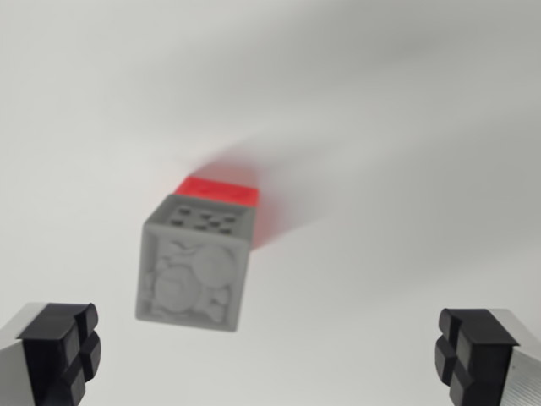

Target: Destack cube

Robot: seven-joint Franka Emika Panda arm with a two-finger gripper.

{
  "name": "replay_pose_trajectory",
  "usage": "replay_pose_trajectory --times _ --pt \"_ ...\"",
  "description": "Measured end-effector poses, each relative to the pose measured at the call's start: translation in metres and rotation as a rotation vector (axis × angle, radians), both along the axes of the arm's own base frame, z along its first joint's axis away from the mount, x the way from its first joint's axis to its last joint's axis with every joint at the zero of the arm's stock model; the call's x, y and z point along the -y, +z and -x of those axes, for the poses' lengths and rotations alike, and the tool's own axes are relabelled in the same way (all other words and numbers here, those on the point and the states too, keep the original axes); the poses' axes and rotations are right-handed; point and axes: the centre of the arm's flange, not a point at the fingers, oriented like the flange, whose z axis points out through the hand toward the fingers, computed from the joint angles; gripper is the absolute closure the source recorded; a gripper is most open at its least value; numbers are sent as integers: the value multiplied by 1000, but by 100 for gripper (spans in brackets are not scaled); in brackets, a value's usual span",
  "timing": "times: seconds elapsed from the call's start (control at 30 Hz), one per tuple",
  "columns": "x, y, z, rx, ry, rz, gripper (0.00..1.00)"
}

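White table point(406, 127); gripper point(270, 355) spread wide above grey cube point(196, 262).

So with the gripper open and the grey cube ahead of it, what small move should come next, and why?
Probably shift the gripper toward the wrist view's left, then advance. The grey cube sits left of centre between the open fingers, untouched, with the red cube showing behind it.
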Motion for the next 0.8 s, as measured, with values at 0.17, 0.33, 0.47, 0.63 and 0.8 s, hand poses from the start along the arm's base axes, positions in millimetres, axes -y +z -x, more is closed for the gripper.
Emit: replay_pose_trajectory --times 0.17,0.33,0.47,0.63,0.8 --pt "-14 -11 5 1 -36 2 0" --pt "-30 -26 12 1 -80 5 0" --pt "-42 -36 16 1 -112 6 0" --pt "-58 -51 23 1 -143 7 0" --pt "-57 -71 22 2 -149 7 0"
